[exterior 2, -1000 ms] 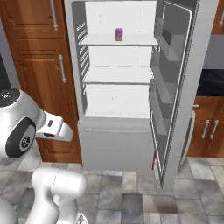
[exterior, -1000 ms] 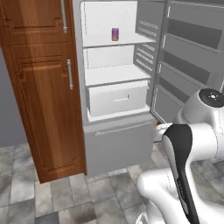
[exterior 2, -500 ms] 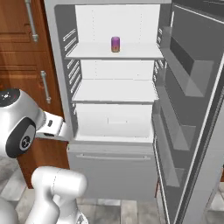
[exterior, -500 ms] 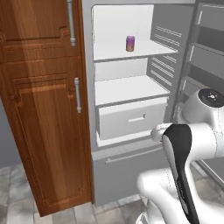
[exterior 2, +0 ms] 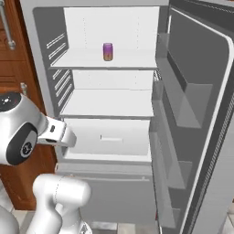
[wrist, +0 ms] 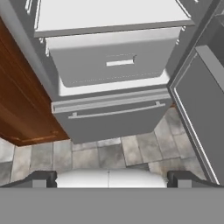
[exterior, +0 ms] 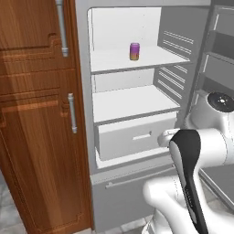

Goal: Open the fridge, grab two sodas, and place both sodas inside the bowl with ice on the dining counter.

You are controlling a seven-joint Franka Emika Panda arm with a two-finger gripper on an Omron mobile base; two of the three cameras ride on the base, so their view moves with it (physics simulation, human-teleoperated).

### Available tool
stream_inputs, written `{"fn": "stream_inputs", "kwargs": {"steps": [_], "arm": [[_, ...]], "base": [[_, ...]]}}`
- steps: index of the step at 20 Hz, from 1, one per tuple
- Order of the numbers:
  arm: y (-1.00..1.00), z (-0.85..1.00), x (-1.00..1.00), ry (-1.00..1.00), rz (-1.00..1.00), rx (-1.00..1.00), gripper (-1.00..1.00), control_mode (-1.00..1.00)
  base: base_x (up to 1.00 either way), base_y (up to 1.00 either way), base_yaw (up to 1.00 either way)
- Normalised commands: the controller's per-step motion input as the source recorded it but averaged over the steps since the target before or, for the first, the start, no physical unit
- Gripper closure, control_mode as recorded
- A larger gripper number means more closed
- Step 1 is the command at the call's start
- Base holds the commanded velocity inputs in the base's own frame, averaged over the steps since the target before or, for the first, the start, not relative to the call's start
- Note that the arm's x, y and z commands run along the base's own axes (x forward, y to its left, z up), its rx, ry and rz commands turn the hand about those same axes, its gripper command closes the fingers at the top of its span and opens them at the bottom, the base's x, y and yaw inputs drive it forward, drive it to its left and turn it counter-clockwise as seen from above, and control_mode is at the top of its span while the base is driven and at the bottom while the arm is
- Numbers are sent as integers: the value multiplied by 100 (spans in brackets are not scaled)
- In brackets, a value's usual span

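The tall light-grey fridge [exterior 2: 192, 114] stands with its door swung wide, exposing the purple-and-orange soda can [exterior: 134, 51] upright on the upper white shelf [exterior 2: 132, 61]. The tool's [wrist: 112, 178] tips sit far apart, empty, aimed low at the drawer [wrist: 113, 61].

In the open fridge [exterior: 82, 91], the upper white shelf [exterior: 114, 61] carries one purple and orange soda can [exterior: 134, 51], standing upright near the top centre. The lower shelf [exterior 2: 109, 103] sits above a white drawer [exterior 2: 109, 137].
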Motion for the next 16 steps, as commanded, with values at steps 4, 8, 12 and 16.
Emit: {"fn": "stream_inputs", "kwargs": {"steps": [4, 8, 12, 16], "arm": [[0, 0, 0, 0, 0, 0, -100, 100], [0, 0, 0, 0, 0, 0, -100, 100], [0, 0, 0, 0, 0, 0, -100, 100], [0, 22, -4, -53, 4, -1, -100, -100]], "base": [[72, -22, 0], [68, -12, 0], [29, -6, 0], [0, 0, 0]]}}
